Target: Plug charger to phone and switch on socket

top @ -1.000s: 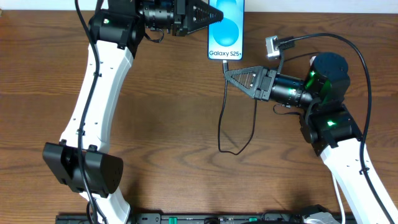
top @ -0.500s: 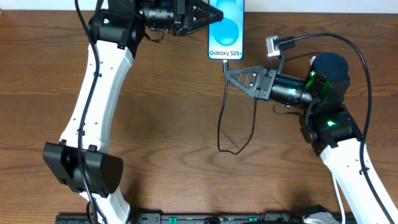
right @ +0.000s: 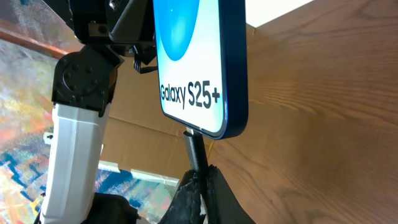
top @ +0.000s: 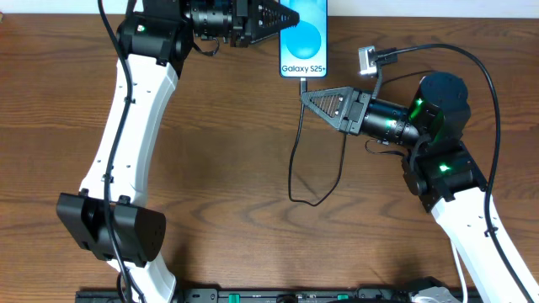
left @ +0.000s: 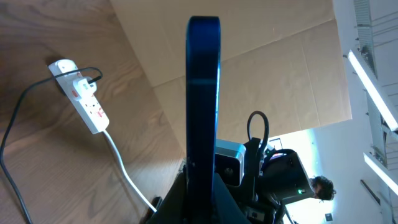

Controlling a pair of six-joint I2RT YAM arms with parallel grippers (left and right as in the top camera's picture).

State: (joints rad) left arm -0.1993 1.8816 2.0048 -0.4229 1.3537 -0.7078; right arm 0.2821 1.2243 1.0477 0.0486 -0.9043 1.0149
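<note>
The phone (top: 303, 38), with a blue-and-white screen reading "Galaxy S25+", is held off the table by my left gripper (top: 282, 18), which is shut on its edge; the left wrist view shows it edge-on (left: 203, 93). My right gripper (top: 305, 94) is shut on the charger connector (right: 194, 144), whose tip touches the phone's bottom edge (right: 205, 81). The thin black charger cable (top: 296, 168) loops down over the table. The socket (left: 84, 99), a white power strip with red marks and a plug in it, lies on the table in the left wrist view only.
A cardboard sheet (left: 267, 74) stands behind the table. The socket's white cord (left: 127, 171) runs toward my left gripper. A small grey camera on a cable (top: 368, 61) hangs by the right arm. Black cables lie along the front edge (top: 253, 295).
The phone and my left gripper have shifted slightly left and up. My right gripper moved up-left with the connector, staying at the phone's bottom edge. The cable loop shifted left.
</note>
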